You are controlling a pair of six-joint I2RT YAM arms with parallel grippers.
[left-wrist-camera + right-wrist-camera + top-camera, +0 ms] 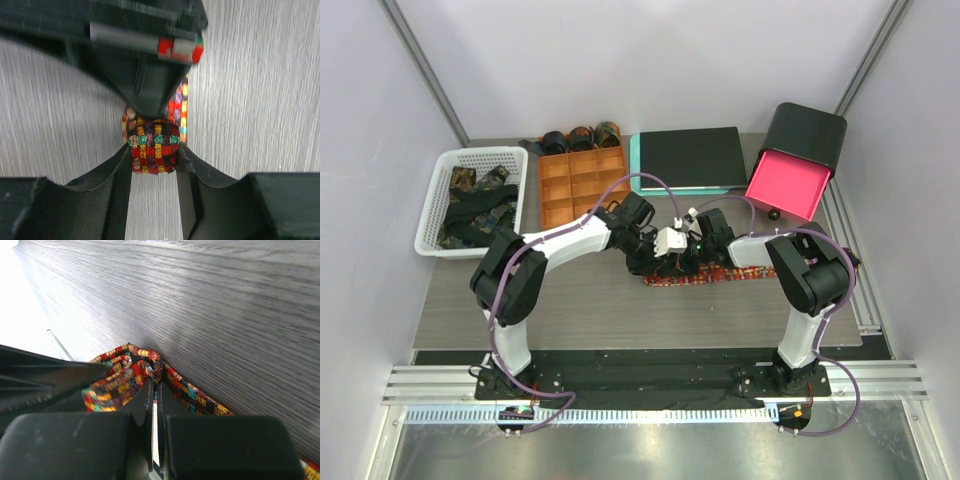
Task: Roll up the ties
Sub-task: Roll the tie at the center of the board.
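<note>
A red-orange checked tie (725,275) lies flat across the middle of the table, and its left end is wound into a small coil (152,147). My left gripper (153,152) has one finger pressed against each side of that coil. My right gripper (155,386) points into the coil's centre (142,362), with its tips shut on a sliver of the fabric. From above, the two grippers, the left (653,257) and the right (692,252), meet over the tie's left end and hide the coil. Dark rolled ties (580,137) sit along the back of the orange tray.
A white basket (432,205) at the left holds loose dark ties. The orange compartment tray (582,190) stands behind the grippers, with a black pad on a teal board (692,157) to its right. A black and pink box (792,165) is at the back right.
</note>
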